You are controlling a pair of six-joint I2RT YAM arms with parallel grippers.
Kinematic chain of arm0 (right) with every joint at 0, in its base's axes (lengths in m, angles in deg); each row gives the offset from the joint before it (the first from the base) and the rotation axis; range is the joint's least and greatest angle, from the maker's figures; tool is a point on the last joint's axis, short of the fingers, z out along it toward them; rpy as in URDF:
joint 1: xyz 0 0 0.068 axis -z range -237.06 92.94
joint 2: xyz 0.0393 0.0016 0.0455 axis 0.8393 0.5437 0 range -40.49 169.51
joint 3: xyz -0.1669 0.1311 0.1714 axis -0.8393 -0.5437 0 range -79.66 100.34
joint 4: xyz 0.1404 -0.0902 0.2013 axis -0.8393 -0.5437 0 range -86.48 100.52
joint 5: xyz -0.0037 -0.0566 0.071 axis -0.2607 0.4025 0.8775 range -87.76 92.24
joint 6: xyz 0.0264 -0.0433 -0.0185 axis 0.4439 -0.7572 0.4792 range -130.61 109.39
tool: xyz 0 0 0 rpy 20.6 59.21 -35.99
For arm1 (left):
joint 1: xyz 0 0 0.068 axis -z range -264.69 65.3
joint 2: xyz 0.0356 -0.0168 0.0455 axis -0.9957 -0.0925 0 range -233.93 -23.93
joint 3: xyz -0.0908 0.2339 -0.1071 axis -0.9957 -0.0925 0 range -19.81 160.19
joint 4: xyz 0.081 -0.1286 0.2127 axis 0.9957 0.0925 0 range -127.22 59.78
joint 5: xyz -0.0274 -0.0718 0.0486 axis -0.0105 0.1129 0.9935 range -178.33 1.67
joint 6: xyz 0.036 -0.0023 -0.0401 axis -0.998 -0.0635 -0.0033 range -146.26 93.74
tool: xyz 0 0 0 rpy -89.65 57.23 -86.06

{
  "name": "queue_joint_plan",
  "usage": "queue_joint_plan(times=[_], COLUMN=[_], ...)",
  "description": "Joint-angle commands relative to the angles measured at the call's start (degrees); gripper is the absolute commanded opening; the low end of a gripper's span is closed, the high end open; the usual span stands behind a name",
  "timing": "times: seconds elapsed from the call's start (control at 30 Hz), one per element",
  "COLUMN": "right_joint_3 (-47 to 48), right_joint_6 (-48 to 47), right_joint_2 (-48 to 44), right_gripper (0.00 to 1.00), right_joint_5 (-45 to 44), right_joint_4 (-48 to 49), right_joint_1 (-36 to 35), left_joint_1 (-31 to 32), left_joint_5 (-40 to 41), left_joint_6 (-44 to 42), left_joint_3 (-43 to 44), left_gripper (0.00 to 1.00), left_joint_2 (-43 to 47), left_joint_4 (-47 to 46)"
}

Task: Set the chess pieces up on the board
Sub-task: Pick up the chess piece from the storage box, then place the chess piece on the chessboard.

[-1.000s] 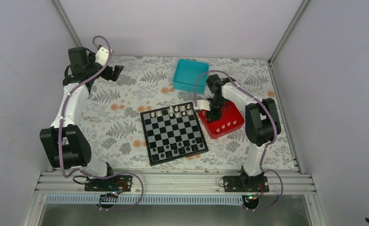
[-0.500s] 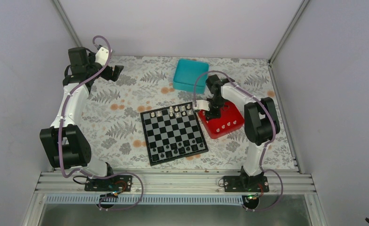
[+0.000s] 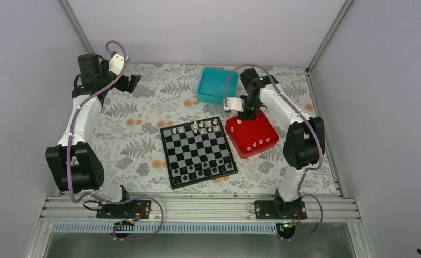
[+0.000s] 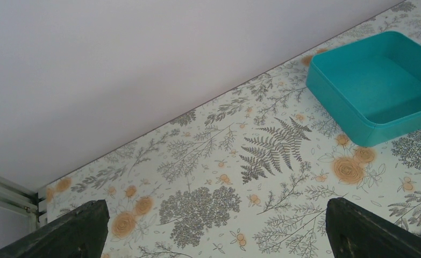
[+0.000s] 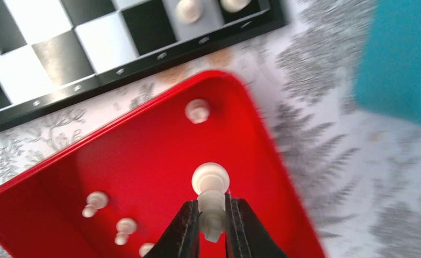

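My right gripper (image 5: 212, 208) is shut on a white chess piece (image 5: 211, 181), held above the red tray (image 5: 143, 161). Seen from above, this gripper (image 3: 242, 110) hangs over the tray's far corner (image 3: 262, 129). Several more white chess pieces lie in the tray (image 5: 198, 111) (image 3: 255, 143). The board (image 3: 166, 156) carries a row of white pieces (image 3: 197, 127) on its far side and dark pieces (image 3: 202, 171) on its near side. My left gripper (image 4: 213, 236) is open over bare cloth at the far left (image 3: 134, 81), holding nothing.
A teal box (image 3: 217, 85) stands behind the board, just left of my right gripper, and shows empty in the left wrist view (image 4: 380, 86). Grey walls close the table at the back and both sides.
My right gripper shut on a white piece in the red tray and lifted it up and back toward the tray's far corner. The left arm has not moved.
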Motion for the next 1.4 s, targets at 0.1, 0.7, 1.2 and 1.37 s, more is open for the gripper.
queue_joint_plan(times=[0.1, 0.7, 1.2, 1.37], right_joint_3=[14.11, 35.65, 36.76, 36.83], right_joint_6=[-0.7, -4.49, -5.04, -5.26], right_joint_2=[1.82, 23.43, 29.27, 29.52], right_gripper=[0.09, 0.09, 0.1, 0.1], right_joint_5=[-1.54, -0.63, -1.03, -0.83], right_joint_4=[-4.38, -0.02, -0.42, -1.14], right_joint_1=[-6.03, -24.59, -25.16, -25.03], left_joint_1=[-0.26, -0.2, -0.24, -0.26], left_joint_5=[-1.57, -2.37, -3.02, -2.98], left_joint_6=[-0.2, 0.17, 0.17, 0.08], left_joint_3=[0.49, 0.51, 0.11, -0.01], left_gripper=[1.0, 1.0, 1.0, 1.0], left_joint_2=[0.32, 1.67, 1.44, 1.47], left_joint_4=[0.23, 0.24, 0.03, -0.02])
